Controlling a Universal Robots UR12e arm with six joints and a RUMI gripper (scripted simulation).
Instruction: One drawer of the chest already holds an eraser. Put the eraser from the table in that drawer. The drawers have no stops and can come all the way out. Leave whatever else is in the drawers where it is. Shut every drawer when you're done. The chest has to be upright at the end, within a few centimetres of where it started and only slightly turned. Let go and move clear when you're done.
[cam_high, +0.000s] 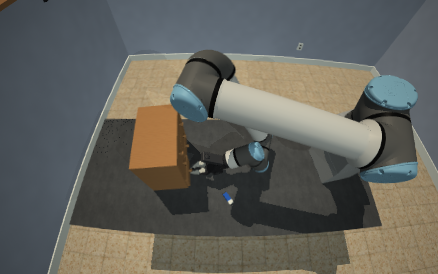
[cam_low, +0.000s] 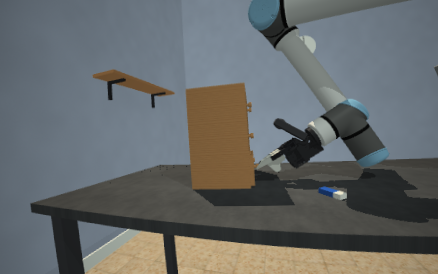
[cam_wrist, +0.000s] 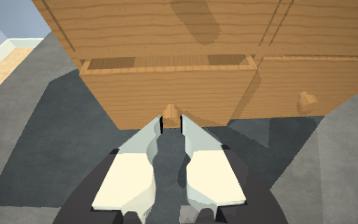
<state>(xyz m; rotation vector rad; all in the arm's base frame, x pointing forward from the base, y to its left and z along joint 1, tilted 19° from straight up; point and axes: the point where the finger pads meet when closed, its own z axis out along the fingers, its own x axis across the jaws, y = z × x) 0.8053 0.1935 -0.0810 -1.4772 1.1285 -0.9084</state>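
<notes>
A wooden chest (cam_high: 159, 147) stands upright on the dark table; it also shows in the exterior view (cam_low: 219, 136). My gripper (cam_wrist: 171, 116) is shut on the knob (cam_wrist: 172, 113) of its bottom drawer (cam_wrist: 170, 90). That drawer stands pulled out a little, and I see a narrow strip of its inside, with nothing visible in it. The drawer beside it in the wrist view (cam_wrist: 310, 87) is closed, with its own knob (cam_wrist: 306, 101). The blue and white eraser (cam_high: 227, 198) lies on the table in front of the chest, apart from my gripper; it shows in the exterior view too (cam_low: 332, 192).
The arm's long white link (cam_high: 295, 120) reaches over the table above the chest. A wooden shelf (cam_low: 131, 82) hangs on the wall to the left. The table's front edge (cam_low: 225, 235) is near the eraser.
</notes>
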